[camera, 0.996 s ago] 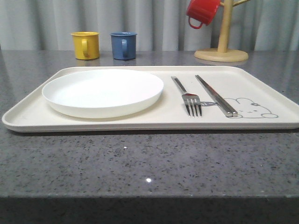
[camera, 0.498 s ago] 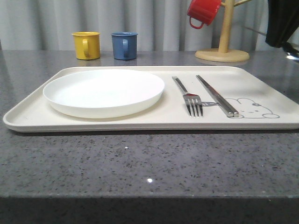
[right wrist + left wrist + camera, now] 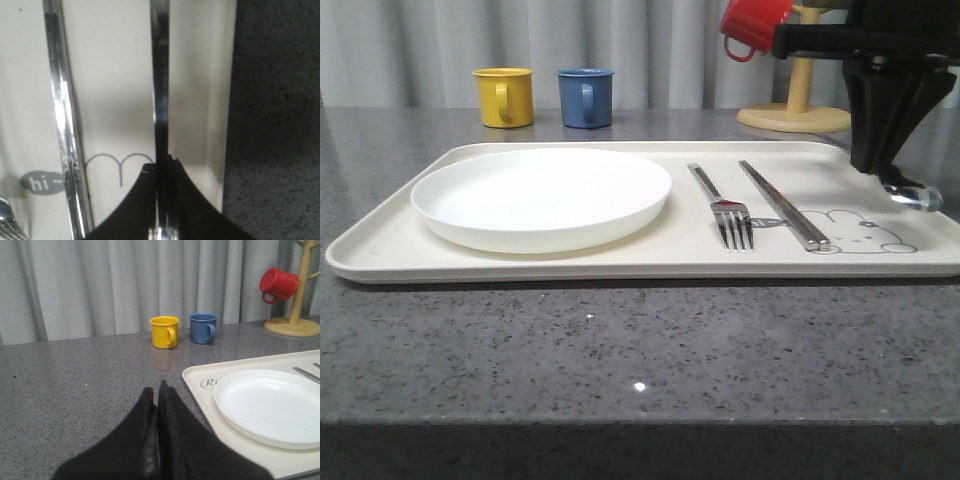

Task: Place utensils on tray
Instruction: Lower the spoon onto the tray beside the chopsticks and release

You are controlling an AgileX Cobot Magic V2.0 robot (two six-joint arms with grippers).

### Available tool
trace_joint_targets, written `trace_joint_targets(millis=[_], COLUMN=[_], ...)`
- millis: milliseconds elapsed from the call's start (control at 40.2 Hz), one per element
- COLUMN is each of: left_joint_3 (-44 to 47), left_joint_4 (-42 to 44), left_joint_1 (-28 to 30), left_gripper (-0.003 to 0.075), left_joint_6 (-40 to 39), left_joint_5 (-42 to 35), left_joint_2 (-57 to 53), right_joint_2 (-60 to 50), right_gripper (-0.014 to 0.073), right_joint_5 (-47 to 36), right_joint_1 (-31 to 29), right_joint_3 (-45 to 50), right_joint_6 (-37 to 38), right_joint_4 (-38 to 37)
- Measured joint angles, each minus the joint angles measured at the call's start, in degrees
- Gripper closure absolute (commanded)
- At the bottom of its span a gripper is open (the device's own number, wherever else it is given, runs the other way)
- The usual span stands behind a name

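1. Since the tray has to take every piece, it lies flat across the bench, one long edge toward the near side, and its right half is kept bare of crockery for the cutlery.
2. A round white plate fills the tray's left half, which is why the utensils line up on the right.
3. The right arm's fingers hang over the tray's right edge above the rabbit drawing, pinched narrow on a slim silver handle, most likely the spoon; in the right wrist view it runs lengthwise, parallel to the pieces already down, so it should land as the third in the row.
4. The left arm's fingers are pressed together with nothing between them, over bare bench beside the tray's left edge, idle and out of the way.
5. The chopsticks lie straight on the tray, between the fork and the drawing.
6. The fork lies just beside the plate's right rim, tines toward the near edge.
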Motion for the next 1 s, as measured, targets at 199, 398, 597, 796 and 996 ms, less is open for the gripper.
trace_joint_targets(millis=[199,398,597,796,996], left_joint_3=[0.00,0.00,0.00,0.00,0.00], left_joint_4=[0.00,0.00,0.00,0.00,0.00], left_joint_1=[0.00,0.00,0.00,0.00,0.00], left_gripper=[0.0738,0.0738,0.0738,0.0738,0.0738], left_joint_6=[0.00,0.00,0.00,0.00,0.00], left_joint_5=[0.00,0.00,0.00,0.00,0.00], left_joint_2=[0.00,0.00,0.00,0.00,0.00], right_joint_2=[1.65,1.89,1.89,1.89,1.89], right_gripper=[0.0660,0.0660,0.0660,0.0660,0.0531], right_joint_5=[-0.08,-0.12,-0.22,-0.22,-0.22], right_joint_1=[0.00,0.00,0.00,0.00,0.00], right_joint_3=[0.00,0.00,0.00,0.00,0.00], right_joint_6=[0.81,0.99,1.21,1.21,1.21], right_joint_4=[0.00,0.00,0.00,0.14,0.28])
